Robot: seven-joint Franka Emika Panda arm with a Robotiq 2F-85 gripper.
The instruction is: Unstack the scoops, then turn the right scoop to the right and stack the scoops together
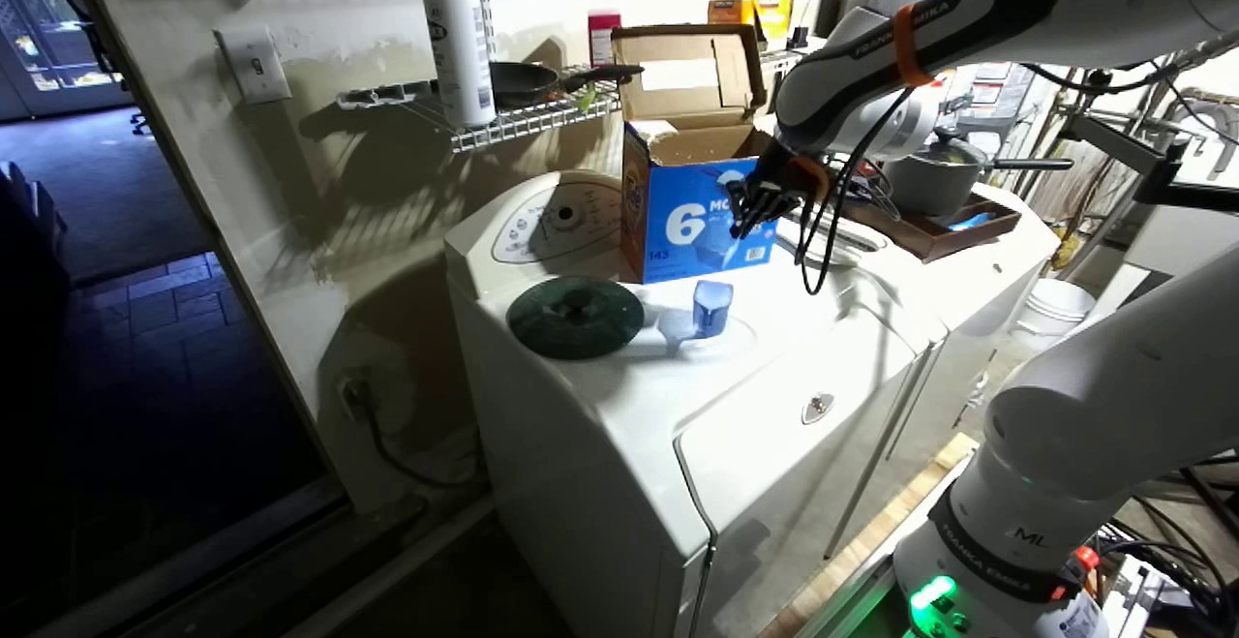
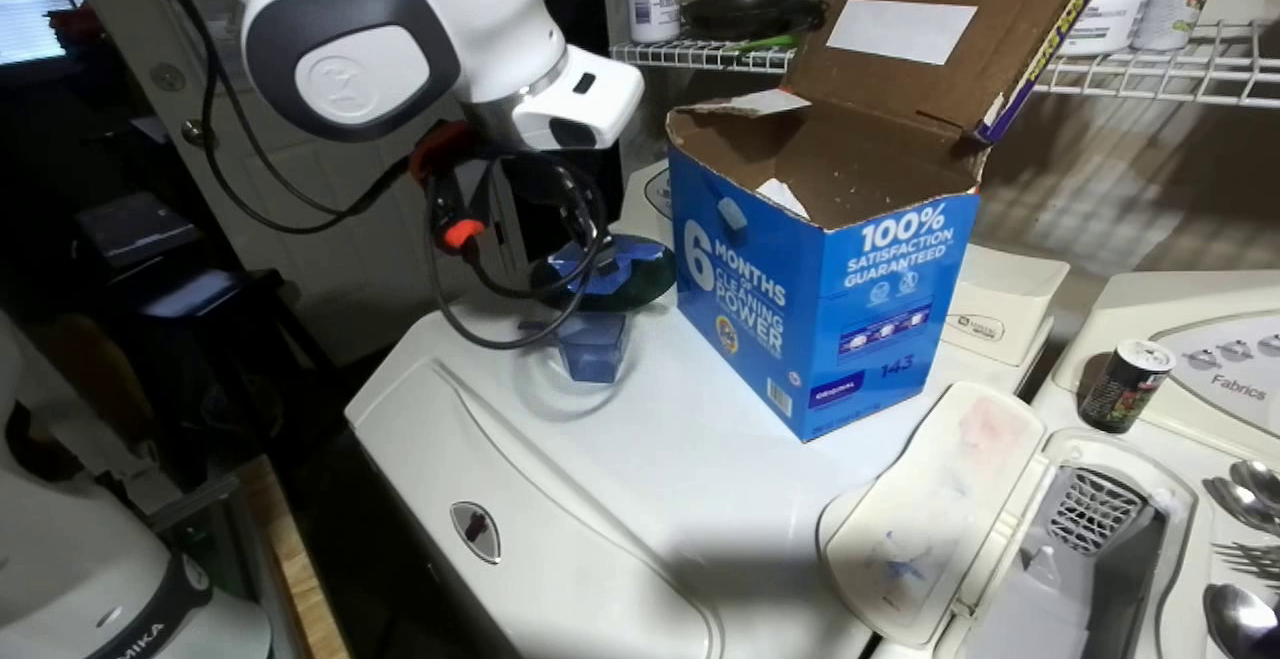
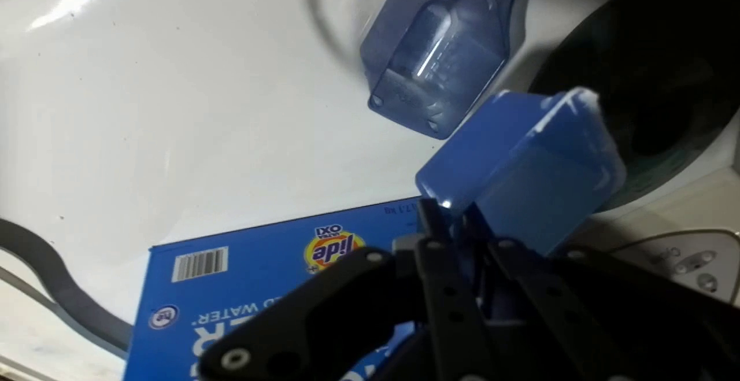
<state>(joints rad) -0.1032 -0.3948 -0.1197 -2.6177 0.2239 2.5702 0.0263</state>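
A translucent blue scoop [image 3: 439,57] rests on the white washer top [image 3: 202,138]; its handle points to the upper right in the wrist view. It also shows in both exterior views [image 1: 711,309] [image 2: 592,347]. My gripper [image 3: 454,210] is shut on another blue scoop [image 3: 537,161] and holds it above the washer, in front of the carton. The held scoop looks tilted, and its grasped part is mostly hidden by the fingers. It shows in both exterior views [image 1: 717,239] [image 2: 610,271]. The two scoops are apart. In an exterior view the fingers [image 1: 743,212] are beside the carton's front.
The open blue carton [image 1: 697,202] stands close behind the gripper. A dark green round disc [image 1: 576,319] lies beside the resting scoop. A wire shelf [image 1: 542,120] with a bottle and pan is behind. A wooden tray [image 1: 929,231] with a pot and a dispenser [image 2: 1090,539] are farther along.
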